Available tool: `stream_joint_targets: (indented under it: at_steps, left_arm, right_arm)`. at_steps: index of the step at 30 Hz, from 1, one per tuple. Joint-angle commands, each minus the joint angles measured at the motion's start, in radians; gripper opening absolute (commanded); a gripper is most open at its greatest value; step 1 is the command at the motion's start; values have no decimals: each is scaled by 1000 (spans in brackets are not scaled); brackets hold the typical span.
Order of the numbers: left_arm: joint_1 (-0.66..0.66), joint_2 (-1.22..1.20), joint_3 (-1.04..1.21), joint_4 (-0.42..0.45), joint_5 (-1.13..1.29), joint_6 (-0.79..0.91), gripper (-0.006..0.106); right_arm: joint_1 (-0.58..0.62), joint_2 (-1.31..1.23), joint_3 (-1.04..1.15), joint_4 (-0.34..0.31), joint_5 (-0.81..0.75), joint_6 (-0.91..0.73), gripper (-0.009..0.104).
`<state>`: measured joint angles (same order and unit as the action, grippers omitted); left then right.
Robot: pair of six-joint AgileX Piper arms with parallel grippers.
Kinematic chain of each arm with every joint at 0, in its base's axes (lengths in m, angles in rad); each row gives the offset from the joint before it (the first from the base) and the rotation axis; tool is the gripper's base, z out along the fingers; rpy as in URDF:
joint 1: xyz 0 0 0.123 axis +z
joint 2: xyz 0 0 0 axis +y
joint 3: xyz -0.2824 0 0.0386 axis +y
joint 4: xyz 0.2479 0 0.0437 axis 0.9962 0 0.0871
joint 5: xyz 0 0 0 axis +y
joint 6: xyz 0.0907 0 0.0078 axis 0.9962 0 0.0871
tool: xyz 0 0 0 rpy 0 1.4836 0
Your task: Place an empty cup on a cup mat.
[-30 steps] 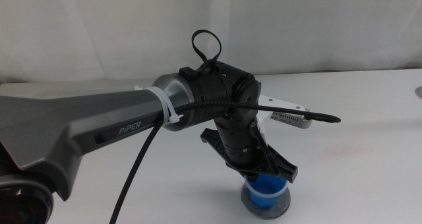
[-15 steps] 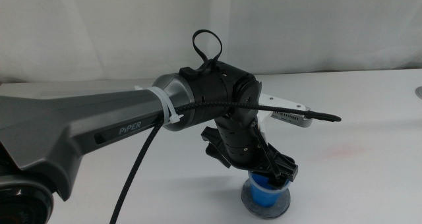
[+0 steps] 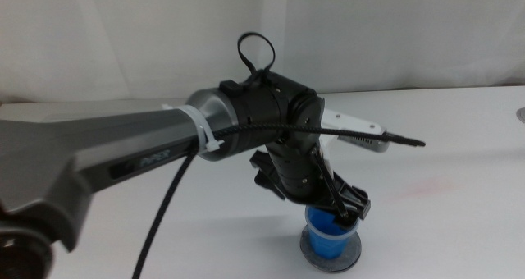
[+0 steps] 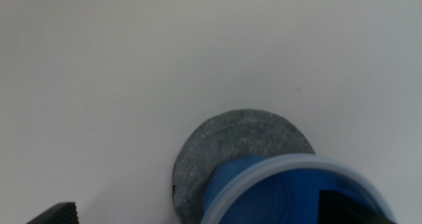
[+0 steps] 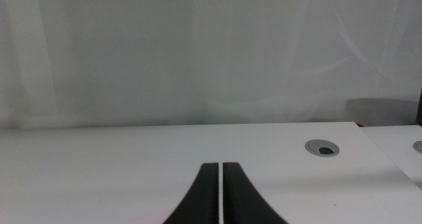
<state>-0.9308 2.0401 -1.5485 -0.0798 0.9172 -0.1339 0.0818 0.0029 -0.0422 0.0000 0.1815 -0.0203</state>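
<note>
- the left arm (image 3: 107, 156) reaches in from the left side over the white table (image 3: 459, 148) and fills most of the middle view; since half a second ago it has drawn slightly up and away from the cup, its wrist tipped a little more.
- the left gripper (image 3: 332, 209) hangs just above the cup's rim. in the left wrist view its jaws stand wide apart, one dark tip clear of the cup on bare table, the other just at the rim; they grip nothing now, a change from a second ago, when they sat lower around the cup.
- the cup (image 3: 330, 236) stands upright near the table's front edge, on the cup mat (image 3: 330, 258); it looks empty inside. in the left wrist view the cup (image 4: 297, 191) sits toward one side of the cup mat (image 4: 224, 141), not centred, yet its base seems to lie within the disc.
- judged from this, the placing looks done, and only the retreat is left; the risk is a jaw catching the rim on the way up.
- the left arm's silver-grey wrist camera sits on its mount behind the wrist, partly hidden.
- the right gripper (image 5: 219, 197) waits out of the middle view, low over the table, its jaws pressed together with only a thin slit between them, holding nothing.
- a round cable port (image 5: 322, 147) sits near the table's far edge in its view.
</note>
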Motion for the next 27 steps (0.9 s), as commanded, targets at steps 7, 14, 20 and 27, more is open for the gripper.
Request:
stream_joint_targets:
  at_steps: [7,14,20,27]
  left_arm:
    - [-6,-139,-40,101,-11,-24,92]
    - [31,-299,-60,454,49,-181,92]
    - [245,-402,-60,514,154,-169,92]
    - [571,-456,-60,481,242,-82,92]
  right_arm:
    - [0,-31,5,0,-1,-3,-3]
    - [0,-31,5,0,1,-3,-3]
    - [0,-31,5,0,1,-3,-3]
    - [0,-31,5,0,1,-3,-3]
